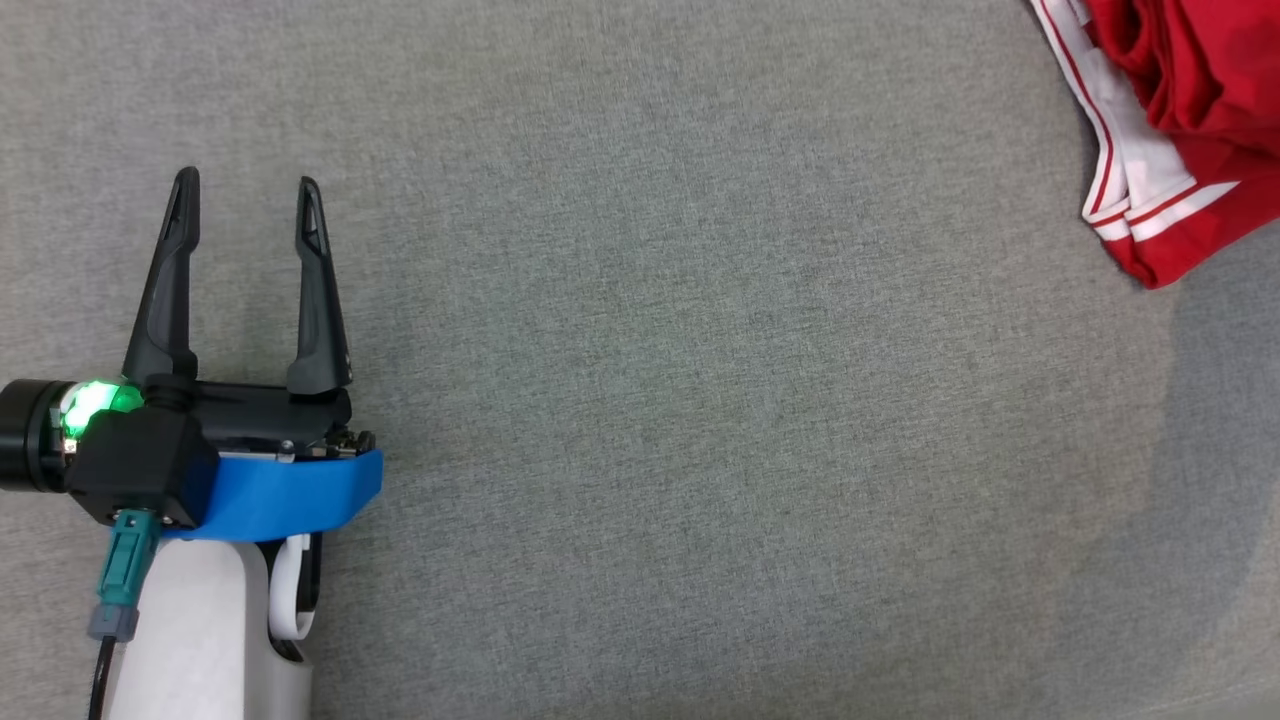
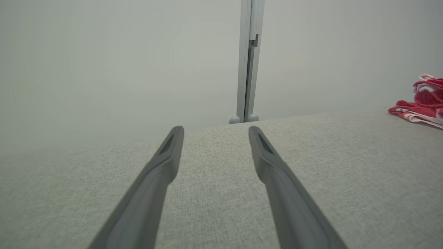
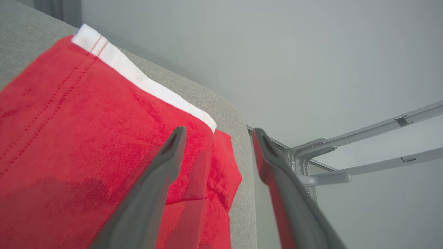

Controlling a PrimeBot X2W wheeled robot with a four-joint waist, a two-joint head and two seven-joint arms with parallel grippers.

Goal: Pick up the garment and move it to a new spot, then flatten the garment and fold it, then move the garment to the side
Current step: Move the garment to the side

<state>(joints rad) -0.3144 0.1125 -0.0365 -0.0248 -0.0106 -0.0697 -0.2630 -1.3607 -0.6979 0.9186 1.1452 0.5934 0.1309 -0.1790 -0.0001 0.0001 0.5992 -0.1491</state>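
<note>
The garment [image 1: 1190, 110] is red with white, red-striped trim and lies bunched at the far right corner of the grey surface. My left gripper [image 1: 247, 195] rests open at the lower left, far from it, with nothing between its fingers. From the left wrist view the garment [image 2: 424, 103] is a small red heap at the right edge, and the gripper [image 2: 215, 133] points across bare fabric. In the right wrist view my right gripper [image 3: 218, 133] hovers open just above the garment [image 3: 79, 131], near the surface's rounded edge, holding nothing.
The grey fabric surface [image 1: 700, 400] spreads wide between the left gripper and the garment. A grey upright post [image 2: 248, 62] stands past its far edge against a pale wall. Grey metal rails [image 3: 363, 148] run beyond the edge by the right gripper.
</note>
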